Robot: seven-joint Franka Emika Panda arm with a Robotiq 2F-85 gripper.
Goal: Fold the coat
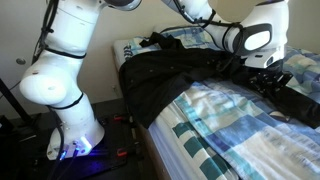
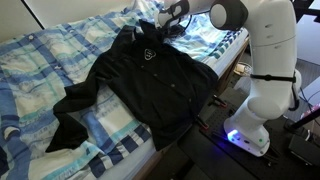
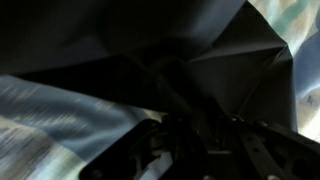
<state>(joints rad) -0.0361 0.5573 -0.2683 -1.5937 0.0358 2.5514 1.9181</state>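
Coat (image 2: 150,90): black and faintly shiny, spread open on the surface over the blue-and-white bedspread (image 2: 50,70).
Collar end: in an exterior view it points toward the far side of the surface, with a small white mark (image 2: 148,55) just below it.
Sleeve (image 2: 70,115): one long sleeve runs out from the body across the bedspread, its end crumpled.
Near edge: the side of the coat closest to my base (image 2: 248,135) droops over the edge of the surface.
My hand (image 2: 163,28): at the coat's other sleeve, beyond the collar, low over the fabric.
Coat relative to my hand: almost all of it lies to one side of my hand, running from the collar down to the hem. The long sleeve's end is well apart from my hand.
Hand state: I cannot tell how wide my fingers stand, but they have coat fabric between them. They are dark against dark fabric in both exterior views.
Wrist view: black folds of the coat fill most of the picture. The bedspread shows pale at the lower left and in the upper right corner, and dark parts of my hand sit along the bottom.
My arm (image 1: 60,50): white, it rises from the base beside the surface and bends over the coat.
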